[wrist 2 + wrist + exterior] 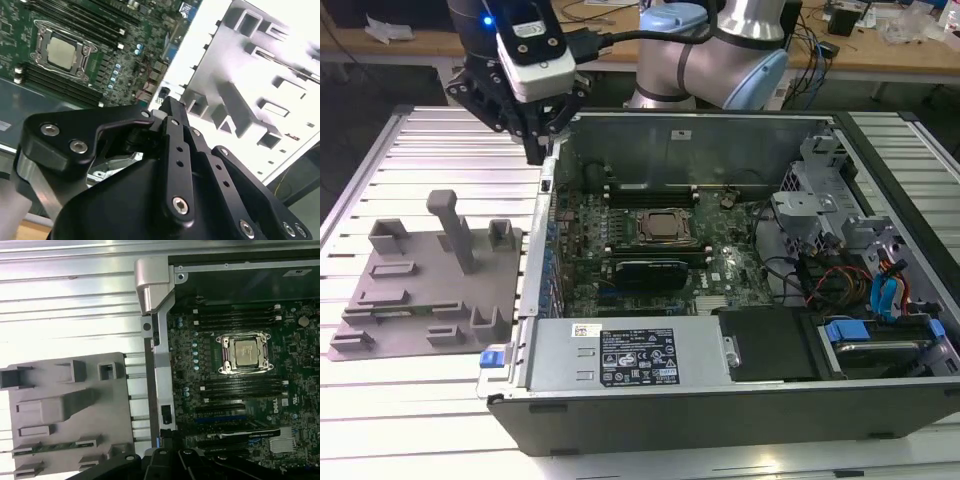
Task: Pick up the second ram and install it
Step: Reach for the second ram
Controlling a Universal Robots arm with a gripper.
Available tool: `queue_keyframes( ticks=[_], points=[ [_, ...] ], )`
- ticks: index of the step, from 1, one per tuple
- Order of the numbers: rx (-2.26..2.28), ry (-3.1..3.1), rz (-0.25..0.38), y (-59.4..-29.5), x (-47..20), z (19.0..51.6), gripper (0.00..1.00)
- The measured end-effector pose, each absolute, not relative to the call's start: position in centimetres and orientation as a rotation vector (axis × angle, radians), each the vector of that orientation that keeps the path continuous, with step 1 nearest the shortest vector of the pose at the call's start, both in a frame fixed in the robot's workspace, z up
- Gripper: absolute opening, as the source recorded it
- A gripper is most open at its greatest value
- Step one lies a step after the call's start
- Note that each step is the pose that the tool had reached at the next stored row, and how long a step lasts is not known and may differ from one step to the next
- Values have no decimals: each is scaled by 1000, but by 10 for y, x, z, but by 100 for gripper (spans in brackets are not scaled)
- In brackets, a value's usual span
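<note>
1. One black robot hand [534, 152] hangs over the back corner of an open dark-grey computer case [620, 425], on the exterior view's left. Its fingers look drawn together with nothing between them.
2. The second ram [50, 449], a thin green circuit-board stick, lies flat in a shallow slot of a pale grey moulded plastic fixture [420, 300]. It is well apart from the hand.
3. That fixture sits on a slatted silver metal worktop [440, 150], just beside the case's side wall. A tall grey post [450, 228] stands upright near its middle.
4. Inside the case, a green motherboard [200, 365] carries a square metallic processor [245, 352]. In the first wrist view, long black memory slots [240, 317] run on two opposite sides of the processor.
5. Both wrist views show the hand's black linkage [172, 165] in the foreground.
</note>
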State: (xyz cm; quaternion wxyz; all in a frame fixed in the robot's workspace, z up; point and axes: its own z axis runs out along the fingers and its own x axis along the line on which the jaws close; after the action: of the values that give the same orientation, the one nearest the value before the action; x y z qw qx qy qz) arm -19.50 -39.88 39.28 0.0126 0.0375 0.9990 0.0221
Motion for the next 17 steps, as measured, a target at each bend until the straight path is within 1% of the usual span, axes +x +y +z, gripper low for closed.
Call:
queue_keyframes(
  ticks=[17],
  points=[
    [117, 3113, 69, -399, -279, 391, 8]
  ],
)
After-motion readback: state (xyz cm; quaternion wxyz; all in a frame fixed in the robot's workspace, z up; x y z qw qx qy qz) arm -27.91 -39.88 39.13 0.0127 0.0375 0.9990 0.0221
